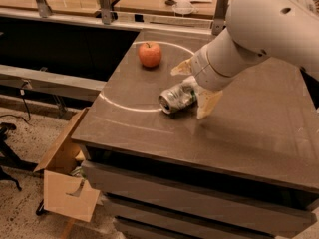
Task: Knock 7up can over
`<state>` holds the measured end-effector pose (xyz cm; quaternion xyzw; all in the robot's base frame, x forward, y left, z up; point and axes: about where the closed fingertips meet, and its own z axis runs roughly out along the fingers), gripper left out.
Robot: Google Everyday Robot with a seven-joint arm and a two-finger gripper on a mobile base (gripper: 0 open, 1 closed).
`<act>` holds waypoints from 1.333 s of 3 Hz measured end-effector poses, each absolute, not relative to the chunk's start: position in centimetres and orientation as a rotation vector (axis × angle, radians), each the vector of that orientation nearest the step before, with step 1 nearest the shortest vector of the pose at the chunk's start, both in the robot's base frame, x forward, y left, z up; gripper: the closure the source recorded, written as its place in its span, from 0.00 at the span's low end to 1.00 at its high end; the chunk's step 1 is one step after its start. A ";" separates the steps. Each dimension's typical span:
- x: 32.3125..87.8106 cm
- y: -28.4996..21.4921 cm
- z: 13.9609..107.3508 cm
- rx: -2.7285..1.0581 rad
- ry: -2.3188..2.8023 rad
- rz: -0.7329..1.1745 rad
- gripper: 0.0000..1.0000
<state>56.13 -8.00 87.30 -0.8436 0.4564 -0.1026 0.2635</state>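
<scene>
The 7up can (177, 97), silvery with green markings, lies on its side on the dark table (249, 133), its end facing left, next to a white arc painted on the top. My gripper (195, 86) is right behind it. The fingers are spread open: one fingertip (181, 67) is above the can and the other (206, 105) is to its right. The can's rear end sits between them. The big white arm comes in from the upper right.
A red apple (150, 54) stands on the table to the upper left of the can. An open cardboard box (65, 183) is on the floor by the table's left front corner. A counter with metal posts and papers runs along the back.
</scene>
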 end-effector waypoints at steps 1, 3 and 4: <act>56.4 -8.6 87.6 -2.358 1.204 -0.283 0.00; 58.0 -17.3 93.0 -1.878 1.490 -0.347 0.00; 58.2 -23.0 96.3 -1.568 1.628 -0.487 0.00</act>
